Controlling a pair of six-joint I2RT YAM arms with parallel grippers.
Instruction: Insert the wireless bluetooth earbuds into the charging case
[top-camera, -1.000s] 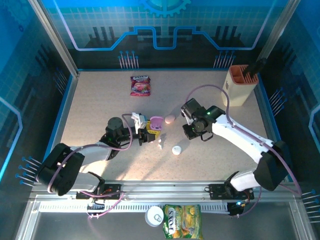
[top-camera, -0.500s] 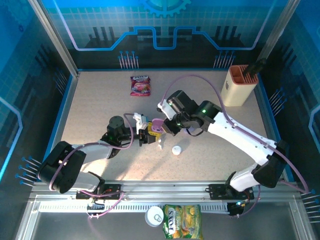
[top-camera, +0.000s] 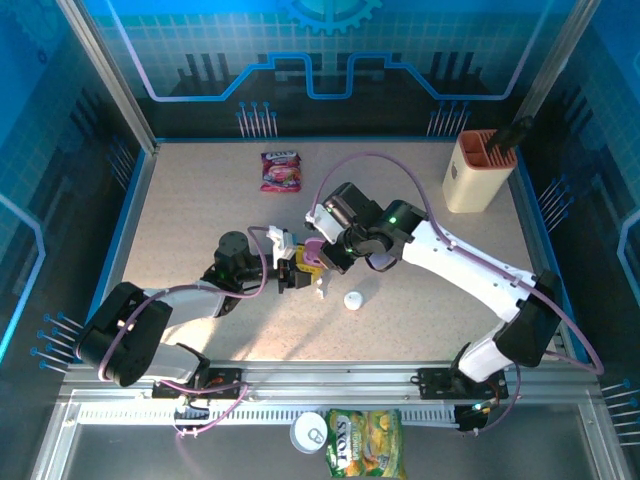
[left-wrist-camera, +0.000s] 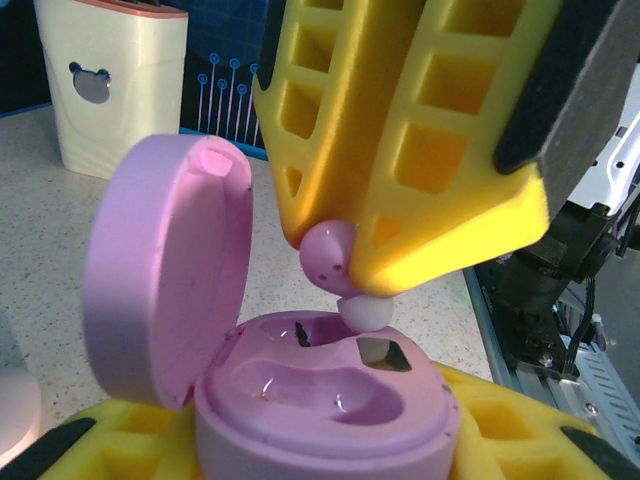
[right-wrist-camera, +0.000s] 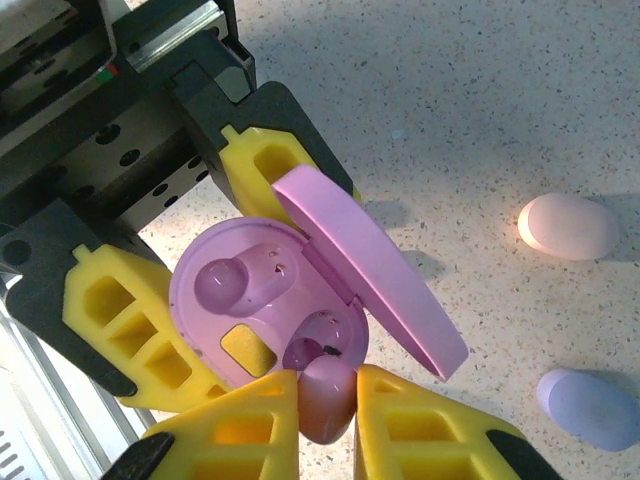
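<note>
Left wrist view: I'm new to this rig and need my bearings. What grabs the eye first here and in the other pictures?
A pink charging case, lid open, is held above the middle of the table, clamped by the yellow jaws of the left gripper. Just above its socket, the right gripper pinches a pink earbud, white tip down. A pale pebble case and a lavender pebble case lie loose nearby.

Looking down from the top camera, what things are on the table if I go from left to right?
Pink snack packet → open pink charging case (held above the table) → white pebble-shaped case → beige holder.
</note>
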